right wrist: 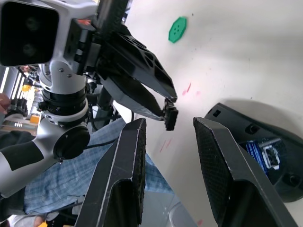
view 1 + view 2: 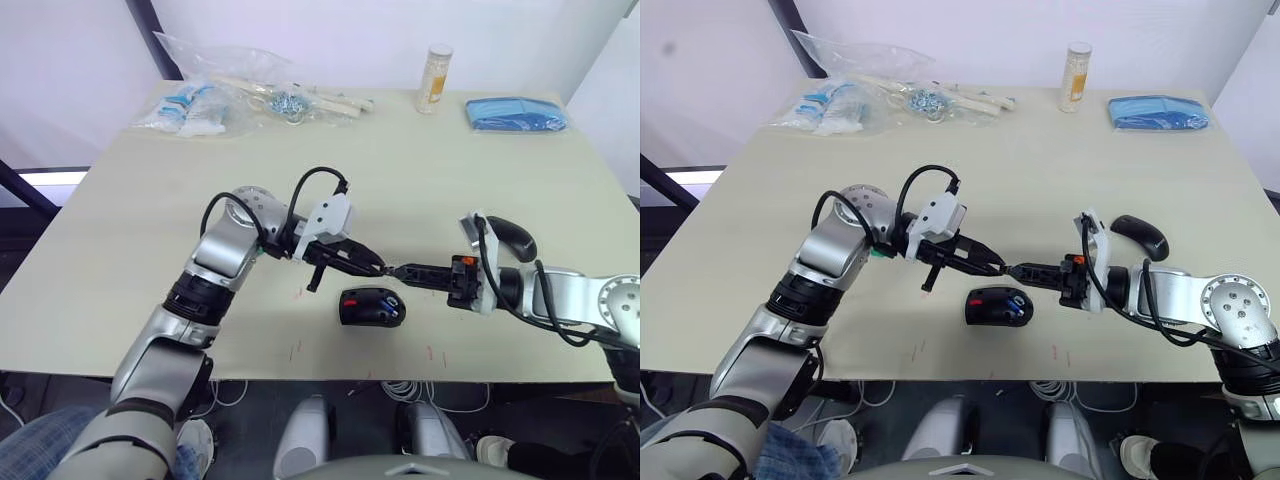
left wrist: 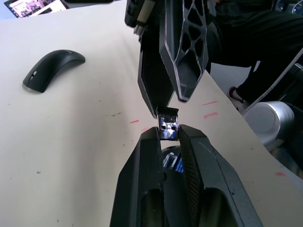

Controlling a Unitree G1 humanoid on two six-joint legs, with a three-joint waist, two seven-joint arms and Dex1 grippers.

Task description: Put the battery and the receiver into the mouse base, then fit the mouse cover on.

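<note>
My left gripper is shut on the receiver, a tiny dark-and-pale plug held at its fingertips well above the table. My right gripper faces it tip to tip, open, its two fingers standing either side of the receiver without touching it. Just in front of both tips lies the mouse base, black with a red patch, and the blue battery sits in its compartment. The mouse cover, a plain black arched shell, rests on the table behind my right forearm.
Clear plastic bags of parts lie at the back left. A small bottle and a blue cloth stand at the back right. A green disc lies by my left arm. Red marks dot the table near the front edge.
</note>
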